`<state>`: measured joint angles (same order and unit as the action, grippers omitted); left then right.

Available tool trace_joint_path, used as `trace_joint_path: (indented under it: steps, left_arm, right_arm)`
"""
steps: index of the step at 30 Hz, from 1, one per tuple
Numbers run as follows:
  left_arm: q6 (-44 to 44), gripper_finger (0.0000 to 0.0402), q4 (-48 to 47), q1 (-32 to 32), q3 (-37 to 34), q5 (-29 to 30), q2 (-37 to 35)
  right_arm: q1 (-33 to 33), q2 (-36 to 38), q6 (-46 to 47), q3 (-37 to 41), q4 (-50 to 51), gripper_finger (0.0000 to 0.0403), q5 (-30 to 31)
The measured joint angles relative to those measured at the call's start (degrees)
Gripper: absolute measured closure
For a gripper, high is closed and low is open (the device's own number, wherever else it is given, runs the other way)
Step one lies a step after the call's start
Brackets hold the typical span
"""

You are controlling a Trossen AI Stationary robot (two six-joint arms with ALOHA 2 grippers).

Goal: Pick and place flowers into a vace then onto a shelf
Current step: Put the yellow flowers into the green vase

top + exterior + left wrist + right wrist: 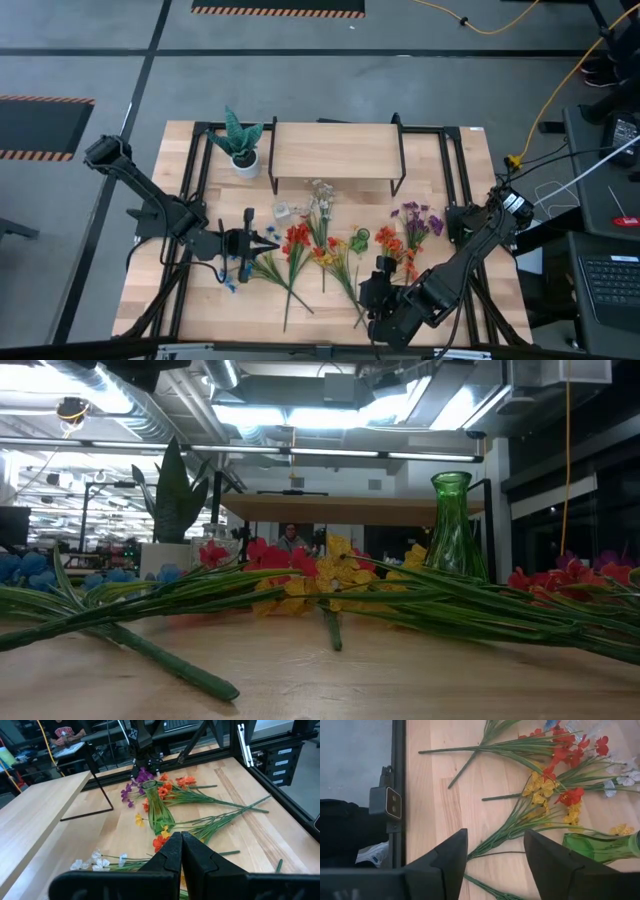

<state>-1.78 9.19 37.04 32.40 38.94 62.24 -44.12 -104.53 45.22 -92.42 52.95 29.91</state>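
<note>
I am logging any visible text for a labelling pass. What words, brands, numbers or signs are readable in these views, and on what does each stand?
None can be read.
Orange and black hazard stripes on the floor: a marking, no text.
Small light plate with two dots beside the table edge: no lettering visible.
Laptop keyboard right of the table: keys too small to read.
Green vase, shelf, flowers: no labels.

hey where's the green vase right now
In the high view the green vase stands on the table among the flowers, in front of the shelf, right of centre.
</note>
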Motion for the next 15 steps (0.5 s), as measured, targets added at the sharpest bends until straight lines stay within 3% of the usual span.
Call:
trace_joint_path:
  steps: [15]
  left_arm:
    - [0.0, 0.0398, 0.0, 0.0, 0.0, 0.0, 0.0]
  right_arm:
    - [0.0, -0.4, 1.2, 0.0, 0.0, 0.0202, -0.3]
